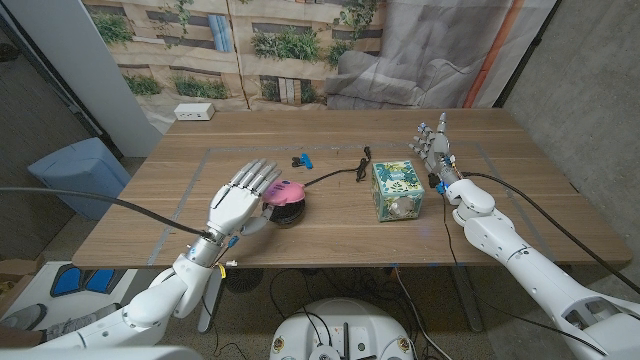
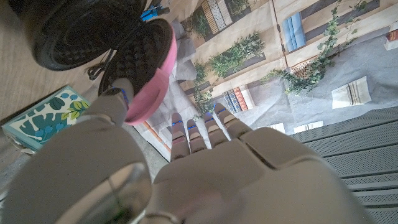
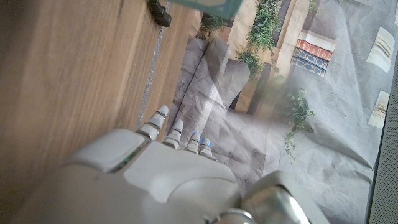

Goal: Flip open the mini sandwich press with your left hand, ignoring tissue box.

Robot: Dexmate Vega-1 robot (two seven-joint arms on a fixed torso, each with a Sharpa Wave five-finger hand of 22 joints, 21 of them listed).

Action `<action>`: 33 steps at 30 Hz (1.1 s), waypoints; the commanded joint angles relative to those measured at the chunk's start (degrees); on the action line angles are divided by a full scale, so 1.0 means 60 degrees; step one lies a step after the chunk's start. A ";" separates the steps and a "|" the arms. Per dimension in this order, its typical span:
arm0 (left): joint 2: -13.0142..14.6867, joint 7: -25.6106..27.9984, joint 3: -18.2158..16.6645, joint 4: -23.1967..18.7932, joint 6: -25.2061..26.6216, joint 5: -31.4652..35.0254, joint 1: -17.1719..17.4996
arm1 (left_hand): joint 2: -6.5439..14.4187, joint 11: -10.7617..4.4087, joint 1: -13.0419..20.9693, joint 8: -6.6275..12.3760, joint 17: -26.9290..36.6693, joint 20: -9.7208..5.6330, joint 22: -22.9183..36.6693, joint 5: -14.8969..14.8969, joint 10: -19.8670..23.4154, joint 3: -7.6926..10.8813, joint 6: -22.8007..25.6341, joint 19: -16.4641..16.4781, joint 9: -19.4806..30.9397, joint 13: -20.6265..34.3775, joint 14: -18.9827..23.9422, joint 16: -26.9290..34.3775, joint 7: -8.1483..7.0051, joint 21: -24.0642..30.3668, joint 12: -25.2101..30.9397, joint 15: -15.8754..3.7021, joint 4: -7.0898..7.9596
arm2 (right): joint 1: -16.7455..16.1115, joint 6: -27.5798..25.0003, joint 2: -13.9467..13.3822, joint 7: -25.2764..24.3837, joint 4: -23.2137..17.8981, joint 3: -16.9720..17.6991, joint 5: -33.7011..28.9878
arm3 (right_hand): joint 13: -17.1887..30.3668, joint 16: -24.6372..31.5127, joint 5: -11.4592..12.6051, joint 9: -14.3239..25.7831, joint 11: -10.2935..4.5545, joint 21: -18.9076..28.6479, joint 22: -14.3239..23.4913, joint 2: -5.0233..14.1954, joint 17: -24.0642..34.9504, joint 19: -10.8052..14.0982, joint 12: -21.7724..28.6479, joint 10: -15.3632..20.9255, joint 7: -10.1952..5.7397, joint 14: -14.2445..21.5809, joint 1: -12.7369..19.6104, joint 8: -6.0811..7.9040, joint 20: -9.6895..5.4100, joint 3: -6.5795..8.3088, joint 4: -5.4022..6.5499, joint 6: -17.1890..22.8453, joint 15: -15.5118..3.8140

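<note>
The mini sandwich press (image 1: 286, 196) is pink with black ridged plates and sits left of the table's middle. In the left wrist view its pink lid (image 2: 151, 73) stands lifted off the black base (image 2: 71, 31). My left hand (image 1: 240, 198) is right beside the press on its left, fingers spread and reaching over it. Its thumb (image 2: 117, 102) touches the lid's pink rim and nothing is gripped. My right hand (image 1: 440, 150) stands at the table's right side, beyond the tissue box (image 1: 397, 190), fingers apart and holding nothing.
The leaf-patterned tissue box (image 2: 43, 119) stands just right of the press. A black cable (image 1: 340, 172) runs from the press to a plug (image 3: 160, 11). A small blue object (image 1: 303, 160) lies behind the press, and a white box (image 1: 195, 112) sits at the far left edge.
</note>
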 commanded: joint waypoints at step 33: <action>0.0021 -0.1094 -0.0376 -0.0403 -0.0650 0.0130 -0.0782 | 0.0209 0.0012 0.0112 0.0019 0.0016 -0.0330 0.0012 -0.0025 0.0179 -0.0190 0.0393 0.0138 0.0031 0.0023 0.0180 0.0010 -0.0087 0.0021 -0.0029 -0.0220 0.0000 | 0.0001 0.0004 0.0003 -0.0001 0.0006 -0.0003 -0.0002 | 0.0026 0.0023 0.0043 0.0039 0.0005 -0.0034 0.0024 0.0860 0.0013 0.0044 0.0028 -0.0028 0.0016 -0.0061 0.0029 0.0046 0.0049 -0.0068 0.0018 -0.0074 -0.0213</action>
